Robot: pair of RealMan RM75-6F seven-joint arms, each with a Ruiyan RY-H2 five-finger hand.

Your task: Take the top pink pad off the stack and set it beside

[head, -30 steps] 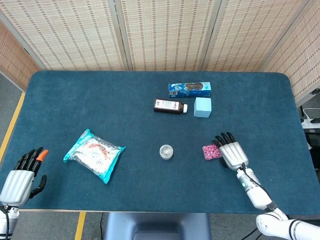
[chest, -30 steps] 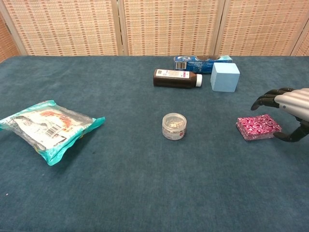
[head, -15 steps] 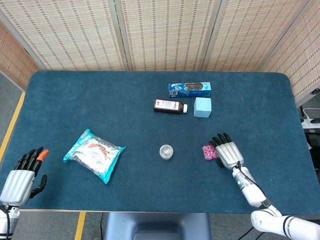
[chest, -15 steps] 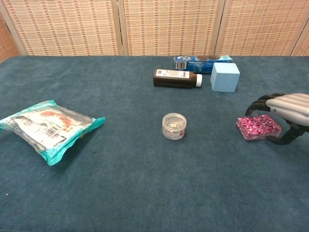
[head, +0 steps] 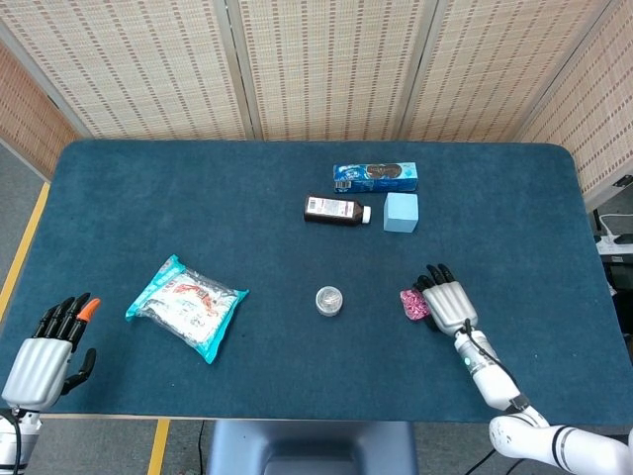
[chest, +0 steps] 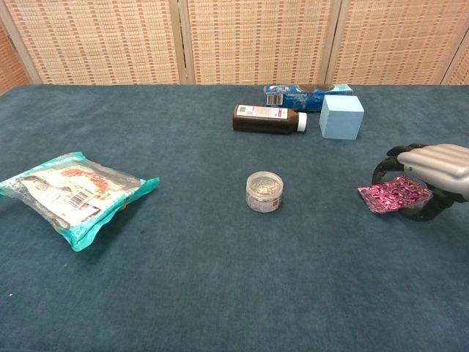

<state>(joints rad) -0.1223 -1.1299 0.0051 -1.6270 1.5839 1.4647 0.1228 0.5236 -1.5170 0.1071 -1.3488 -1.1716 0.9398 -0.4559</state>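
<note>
Tilting pink pad (chest: 393, 193), right edge raised

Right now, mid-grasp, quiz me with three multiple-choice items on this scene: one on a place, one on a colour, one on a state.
1. Where does the small round jar stand?
A. between the snack bag and the pink pad
B. on the blue cube
C. behind the bottle

2. What colour is the cube?
A. red
B. light blue
C. yellow

3. What is the right hand doing?
A. resting far from everything
B. holding the bottle
C. curled around the pink pad

Answers: 1 A, the jar stands mid-table between them. 2 B, its faces are pale blue. 3 C, its fingers wrap the pad's edges.
</note>
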